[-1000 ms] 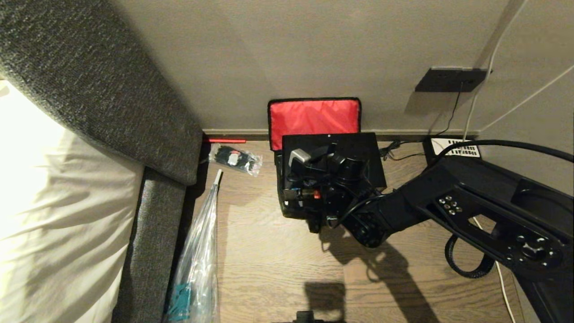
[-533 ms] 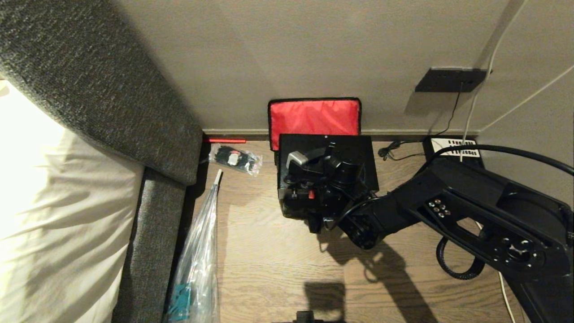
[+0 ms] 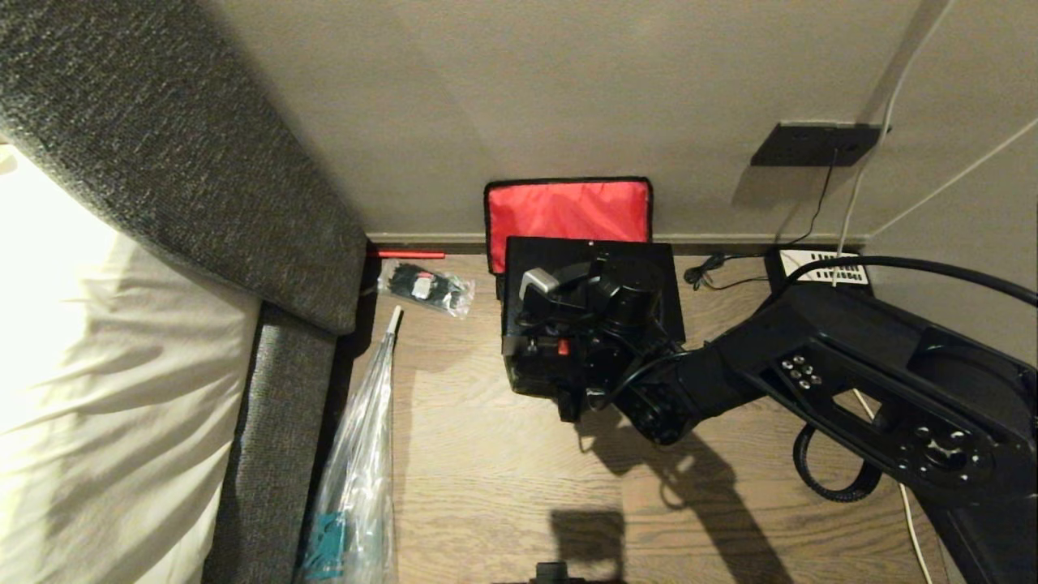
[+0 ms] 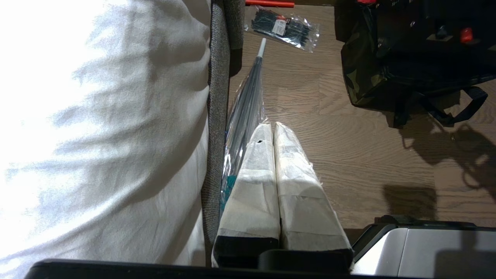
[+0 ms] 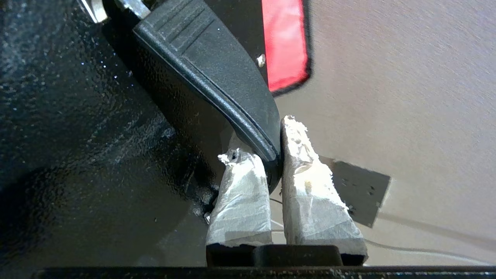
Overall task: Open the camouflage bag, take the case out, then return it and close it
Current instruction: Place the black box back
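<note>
One right end effector clamped on the case handle, clear packet beside camouflage bag.

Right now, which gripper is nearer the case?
Right. The right gripper is shut on the case by its handle, above the camouflage bag; the left gripper hangs shut, off beside the bed.

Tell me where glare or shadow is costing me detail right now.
Head view: bedding blown out white; arm's shadow dark on the floor. Left wrist view: bedding glare again; bag sits in shadow. Right wrist view: case nearly black, only speckled highlights.
</note>
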Available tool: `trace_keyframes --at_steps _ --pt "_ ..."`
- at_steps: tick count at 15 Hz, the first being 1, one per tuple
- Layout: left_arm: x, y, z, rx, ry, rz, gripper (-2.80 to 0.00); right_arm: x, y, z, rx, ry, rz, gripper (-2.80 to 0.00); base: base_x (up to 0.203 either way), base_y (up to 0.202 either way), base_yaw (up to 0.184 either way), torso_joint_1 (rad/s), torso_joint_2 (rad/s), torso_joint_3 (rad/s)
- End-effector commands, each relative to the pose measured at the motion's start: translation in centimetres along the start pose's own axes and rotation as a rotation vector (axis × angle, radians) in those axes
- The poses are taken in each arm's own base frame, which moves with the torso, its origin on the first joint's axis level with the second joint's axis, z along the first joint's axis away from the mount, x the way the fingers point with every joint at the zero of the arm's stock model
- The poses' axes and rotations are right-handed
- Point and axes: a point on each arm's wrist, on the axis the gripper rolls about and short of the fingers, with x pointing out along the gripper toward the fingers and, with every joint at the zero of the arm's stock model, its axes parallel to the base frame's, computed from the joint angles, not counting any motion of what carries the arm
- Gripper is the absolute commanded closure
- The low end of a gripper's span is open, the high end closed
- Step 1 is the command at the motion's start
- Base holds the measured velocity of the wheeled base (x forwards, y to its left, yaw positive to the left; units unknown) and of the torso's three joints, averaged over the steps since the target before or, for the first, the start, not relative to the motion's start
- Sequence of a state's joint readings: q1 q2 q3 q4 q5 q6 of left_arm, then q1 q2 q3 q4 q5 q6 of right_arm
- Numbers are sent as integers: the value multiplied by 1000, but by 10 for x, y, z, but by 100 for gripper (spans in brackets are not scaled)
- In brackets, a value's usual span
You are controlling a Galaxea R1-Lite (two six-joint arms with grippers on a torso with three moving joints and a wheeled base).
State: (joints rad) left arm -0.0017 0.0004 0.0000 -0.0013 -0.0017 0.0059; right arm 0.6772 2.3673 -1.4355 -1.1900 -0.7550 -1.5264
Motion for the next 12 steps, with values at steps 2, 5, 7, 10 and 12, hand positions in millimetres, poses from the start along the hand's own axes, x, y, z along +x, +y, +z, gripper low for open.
trace_keyframes --at_steps 2,5,7,10,12 --pt "0 0 0 0 -1 0 0 1 -15 -4 11 11 -25 0 0 0 0 0 0 0" --pt "0 0 0 0 -1 0 0 2 -16 -6 8 16 -24 0 0 0 0 0 0 0" --pt "0 0 0 0 -1 0 0 1 -8 -7 -4 17 -8 0 0 0 0 0 0 0" --pt "0 0 0 0 -1 0 0 4 -2 -10 -8 25 -7 0 0 0 0 0 0 0" --pt "0 0 0 0 -1 0 0 5 2 -12 -13 29 -1 0 0 0 0 0 0 0"
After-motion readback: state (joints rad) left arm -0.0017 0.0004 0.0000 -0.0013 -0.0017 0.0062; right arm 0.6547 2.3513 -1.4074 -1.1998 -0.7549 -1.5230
